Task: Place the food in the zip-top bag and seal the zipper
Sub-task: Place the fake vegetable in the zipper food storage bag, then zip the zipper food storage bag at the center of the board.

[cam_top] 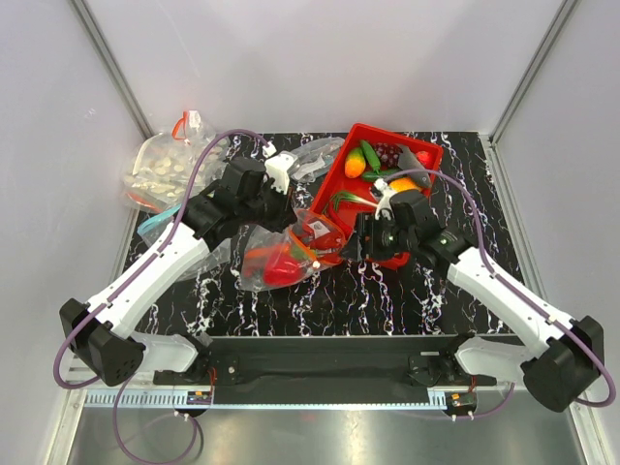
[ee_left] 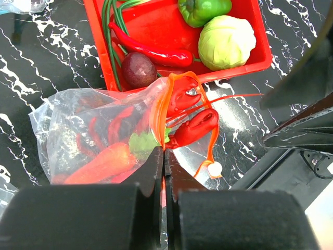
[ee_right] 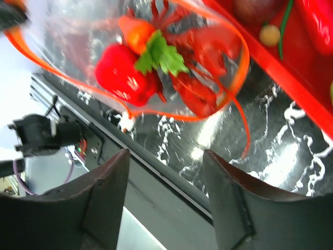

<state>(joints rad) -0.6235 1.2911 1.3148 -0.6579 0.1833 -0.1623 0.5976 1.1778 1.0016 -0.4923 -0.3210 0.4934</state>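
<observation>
1. The zip-top bag (cam_top: 276, 257) lies on its side in the middle of the black marbled bench (cam_top: 387, 300). Its mouth is turned toward 2 o'clock, close by the near corner of the red tray (cam_top: 402, 136).
2. The left hand (ee_left: 164, 152) comes in from 10 o'clock. Its fingers are pressed together, pinching the bag's mouth edge right where the red-orange zipper (ee_left: 160, 117) runs. The strip is unsealed and bows out in a loop.
3. Through the clear film I can see an orange carrot (ee_left: 99, 164) with its green top and a red pepper (ee_right: 117, 73). A red lobster (ee_left: 195, 127) lies right at the mouth, framed by the zipper's loop.
4. The right hand (ee_right: 165, 153) is at 3 o'clock of the bag, just off the mouth. Its fingers are spread wide with nothing between them.
5. The tray, at 1 o'clock of the bag, holds a red chili (ee_left: 156, 52), a green pepper (ee_left: 203, 9) and a pale cabbage (ee_left: 227, 41).
6. At 10 o'clock on the bench there is another clear bag packed with pale round pieces (cam_top: 160, 170).
</observation>
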